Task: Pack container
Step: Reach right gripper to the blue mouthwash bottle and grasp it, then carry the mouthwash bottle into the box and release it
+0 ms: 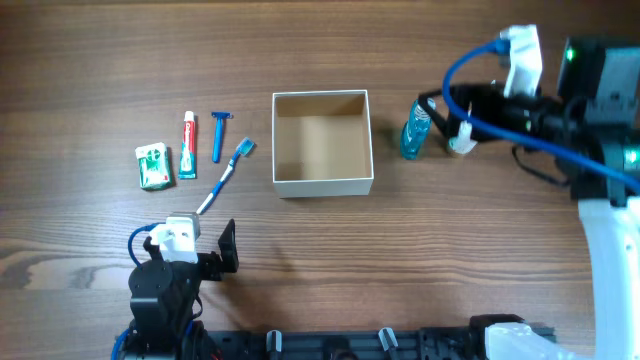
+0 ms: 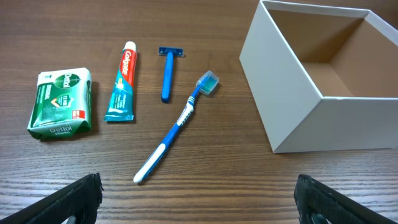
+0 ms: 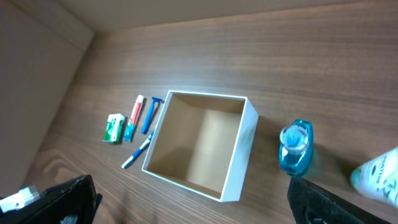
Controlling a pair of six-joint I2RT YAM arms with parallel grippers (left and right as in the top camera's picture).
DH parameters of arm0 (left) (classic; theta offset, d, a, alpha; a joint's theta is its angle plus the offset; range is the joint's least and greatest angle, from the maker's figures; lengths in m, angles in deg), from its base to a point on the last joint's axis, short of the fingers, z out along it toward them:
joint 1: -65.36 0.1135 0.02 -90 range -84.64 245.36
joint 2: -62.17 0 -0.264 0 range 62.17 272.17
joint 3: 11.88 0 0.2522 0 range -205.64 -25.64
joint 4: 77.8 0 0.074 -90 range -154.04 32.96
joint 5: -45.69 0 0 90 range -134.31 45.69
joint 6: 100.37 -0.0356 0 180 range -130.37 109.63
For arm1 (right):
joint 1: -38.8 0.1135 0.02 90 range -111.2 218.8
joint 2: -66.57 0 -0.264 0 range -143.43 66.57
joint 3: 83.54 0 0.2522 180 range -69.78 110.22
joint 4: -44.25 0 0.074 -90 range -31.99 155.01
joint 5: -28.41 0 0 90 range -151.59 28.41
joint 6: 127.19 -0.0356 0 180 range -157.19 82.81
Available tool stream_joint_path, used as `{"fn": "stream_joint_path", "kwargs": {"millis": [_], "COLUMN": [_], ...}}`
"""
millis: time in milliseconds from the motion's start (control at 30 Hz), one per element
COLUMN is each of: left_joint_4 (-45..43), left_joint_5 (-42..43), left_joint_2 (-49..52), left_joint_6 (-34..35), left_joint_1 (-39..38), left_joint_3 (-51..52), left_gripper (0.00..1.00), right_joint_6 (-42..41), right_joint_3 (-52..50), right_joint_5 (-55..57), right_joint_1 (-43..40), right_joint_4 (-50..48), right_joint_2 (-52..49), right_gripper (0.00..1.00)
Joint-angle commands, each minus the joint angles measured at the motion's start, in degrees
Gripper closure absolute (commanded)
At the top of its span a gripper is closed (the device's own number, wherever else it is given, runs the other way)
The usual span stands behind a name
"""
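Dark wood-grain table (image 1: pixel 450 250) fills every view. Nearest the base, the left gripper (image 2: pixel 199 193) hangs low above the wood with its fingers spread wide and nothing between them. Just beyond it a blue-and-white toothbrush (image 2: pixel 177 127) lies at a slant, head pointing away. Behind that sit a green soap pack (image 2: pixel 61 102), a toothpaste tube (image 2: pixel 121 81) and a blue razor (image 2: pixel 168 71), side by side and apart from each other.

To their right, near the middle of the table, stands the container (image 1: pixel 325 186), open side up and empty. It looks light, so a nudge would likely slide it across the smooth wood. Its thin cardboard walls seem stiff enough to stand but would probably buckle under a hard squeeze. If it must be moved or steadied, pinching one wall over the rim close to a corner seems the firmest hold.

Farther right stand a blue bottle (image 3: pixel 294 146) and a white bottle (image 3: pixel 379 177). The right gripper (image 3: pixel 189 199) hovers high there, fingers also wide apart, holding nothing.
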Motion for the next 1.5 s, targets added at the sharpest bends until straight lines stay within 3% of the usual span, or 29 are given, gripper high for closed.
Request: {"fn": "stream_joint_path", "kwargs": {"millis": [0,300,533,733,933,1467], "left_joint_4": [0.22,0.2,0.22,0.22,0.22,0.22], "left_joint_5": [1.55,1.55,1.53,1.55,1.55,1.55], "left_joint_2": [-0.46,-0.46,-0.46,-0.46,-0.46,-0.46], "left_joint_6": [-1.09,-1.09,-1.09,-1.09,-1.09,-1.09], "left_joint_1": [0.46,0.46,0.46,0.46,0.46,0.46], "left_joint_3": [0.81,0.79,0.81,0.81,0.81,0.79], "left_gripper": [0.0,0.0,0.0,0.0,0.0,0.0], "right_joint_6": [-1.66,-13.4,-14.62,-14.99,-17.46,-17.46], "right_joint_3": [7.58,9.46,9.46,9.44,9.44,9.38], "right_joint_5": [11.54,25.22,25.49,26.97,29.53,29.92], "right_joint_1": [4.39,8.39,8.5,8.5,8.28,8.28], "right_joint_4": [3.96,7.69,7.21,7.02,8.0,10.27], "right_joint_2": [-5.97,-19.91,-28.98,-35.15,-38.1,-37.7], "right_gripper": [0.0,0.0,0.01,0.12,0.13,0.76]}}
